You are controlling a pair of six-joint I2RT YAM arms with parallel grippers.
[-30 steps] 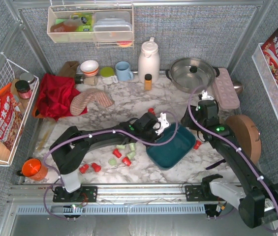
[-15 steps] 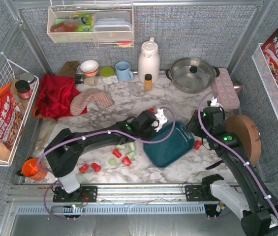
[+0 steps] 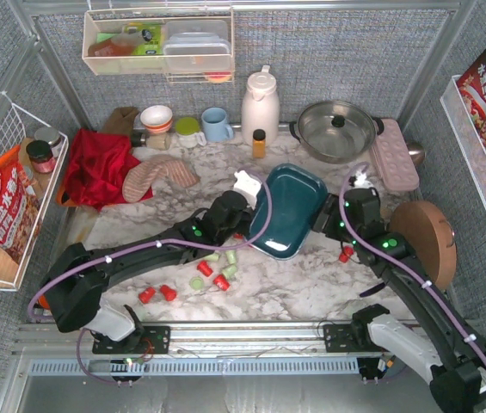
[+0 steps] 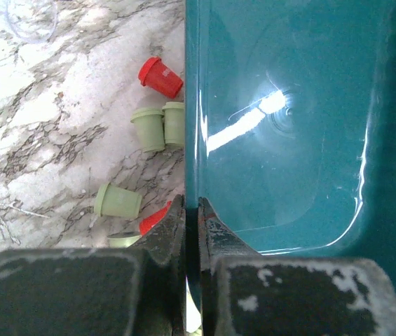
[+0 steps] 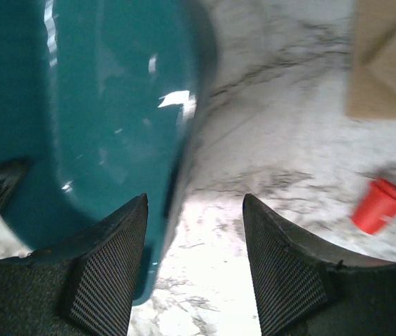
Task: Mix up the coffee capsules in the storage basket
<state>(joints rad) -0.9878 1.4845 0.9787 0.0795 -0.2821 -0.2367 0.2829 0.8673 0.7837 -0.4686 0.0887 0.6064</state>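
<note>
The left gripper (image 4: 191, 207) is clamped tight on one wall of the storage basket (image 3: 290, 206), which sits tilted over the middle of the desk (image 3: 311, 288). The coffee capsules (image 3: 215, 268), red and green, lie scattered on the marble just outside that wall. The right gripper (image 5: 194, 269) hangs at the basket's opposite edge with its jaws spread, and one red capsule (image 5: 380, 204) lies near it.

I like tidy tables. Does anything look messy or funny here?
Yes. The basket is empty, with the left hand pinching its rim. The red and green coffee pods lie scattered on the table beside it instead of inside.
</note>
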